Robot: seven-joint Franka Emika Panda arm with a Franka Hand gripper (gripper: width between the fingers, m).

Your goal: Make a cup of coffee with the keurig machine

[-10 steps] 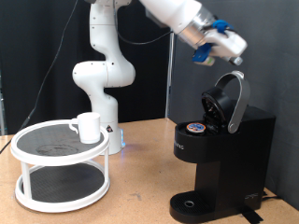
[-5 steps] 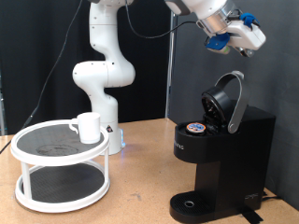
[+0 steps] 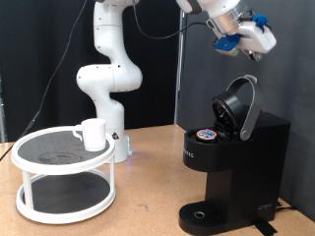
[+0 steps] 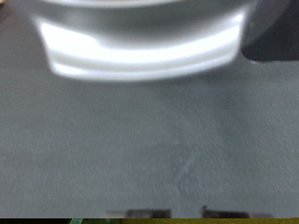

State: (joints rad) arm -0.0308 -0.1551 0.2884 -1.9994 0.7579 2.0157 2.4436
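Observation:
The black keurig machine [image 3: 234,169] stands at the exterior view's right with its rounded lid [image 3: 242,106] hinged up. A small pod with a blue top [image 3: 206,135] sits in the open chamber. My gripper [image 3: 253,50] hangs in the air above the raised lid, apart from it, with nothing seen between its fingers. The white mug [image 3: 93,134] stands upright on the top shelf of a white round rack [image 3: 61,163] at the exterior view's left, far from the gripper. The wrist view shows only a blurred grey surface with a bright band [image 4: 140,51].
The rack has two tiers with dark mesh shelves. The arm's white base [image 3: 106,84] stands behind the rack. The machine's round drip base [image 3: 202,214] has no cup on it. A wooden tabletop [image 3: 148,202] lies between rack and machine.
The gripper moved level towards the exterior view's right. In the last half second it was still moving. Mug, pod and lid stayed put.

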